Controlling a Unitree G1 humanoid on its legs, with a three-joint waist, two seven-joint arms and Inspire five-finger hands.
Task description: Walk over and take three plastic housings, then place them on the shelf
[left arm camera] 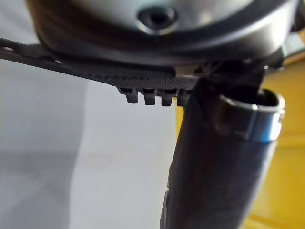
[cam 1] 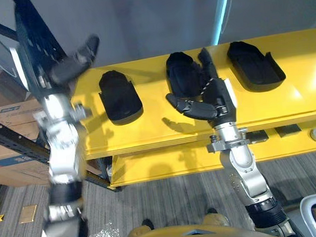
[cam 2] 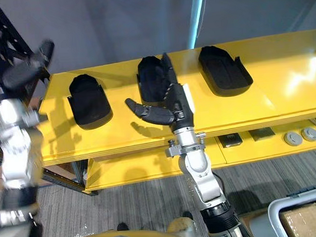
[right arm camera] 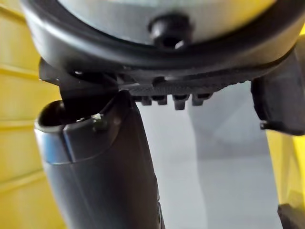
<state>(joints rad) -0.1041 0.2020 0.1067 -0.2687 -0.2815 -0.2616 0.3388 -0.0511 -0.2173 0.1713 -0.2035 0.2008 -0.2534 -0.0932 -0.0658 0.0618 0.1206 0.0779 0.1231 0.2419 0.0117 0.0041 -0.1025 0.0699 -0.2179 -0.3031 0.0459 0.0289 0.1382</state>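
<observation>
Three black plastic housings lie in a row on the top of the yellow shelf (cam 1: pixel 286 102): the left housing (cam 1: pixel 119 96), the middle housing (cam 1: pixel 181 73) and the right housing (cam 1: pixel 254 64). My right hand (cam 1: pixel 215 96) hovers at the near right side of the middle housing, open, fingers straight and pointing away from me, thumb (cam 2: pixel 147 112) spread toward the left. I cannot tell whether its fingers touch the housing. My left hand (cam 1: pixel 74 62) is raised by the shelf's left end, apart from the left housing, fingers relaxed and holding nothing.
A black perforated rack (cam 1: pixel 35 45) stands at the left with cardboard boxes (cam 1: pixel 8 119) behind it. The lower yellow shelf level carries small grey and dark parts (cam 2: pixel 293 138). A grey bin with a cardboard box (cam 2: pixel 306 217) sits at the lower right.
</observation>
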